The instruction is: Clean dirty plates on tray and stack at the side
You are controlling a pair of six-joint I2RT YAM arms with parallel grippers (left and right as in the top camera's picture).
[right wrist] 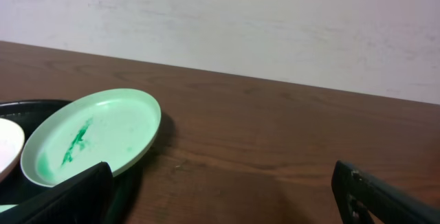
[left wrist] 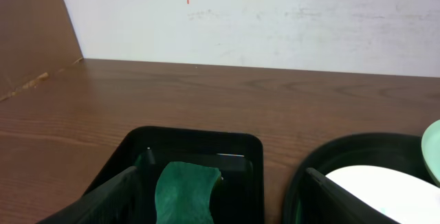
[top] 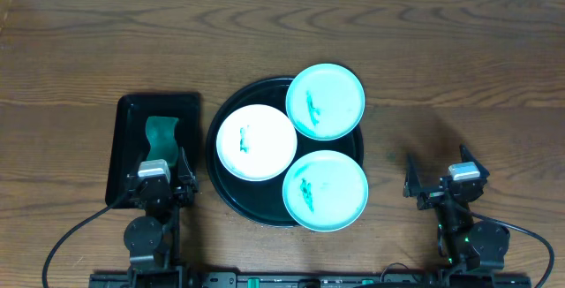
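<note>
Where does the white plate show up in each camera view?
Overhead: white plate left of centre, on the round black tray.
Left wrist: bottom right corner, cut off by the frame.
Right wrist: a sliver at the left edge.
Shared landmark: the round black tray under it, visible in all three.

A white plate [top: 256,142], a far turquoise plate [top: 325,102] and a near turquoise plate [top: 325,191], all green-smeared, are being carried by the round black tray [top: 228,193], the turquoise ones overhanging its rim.

It looked like a robotics lab bench: bare wooden table [top: 88,41], plain white wall [left wrist: 275,18] at twelve o'clock, two cabled robot arms [top: 150,231] at six o'clock.
</note>
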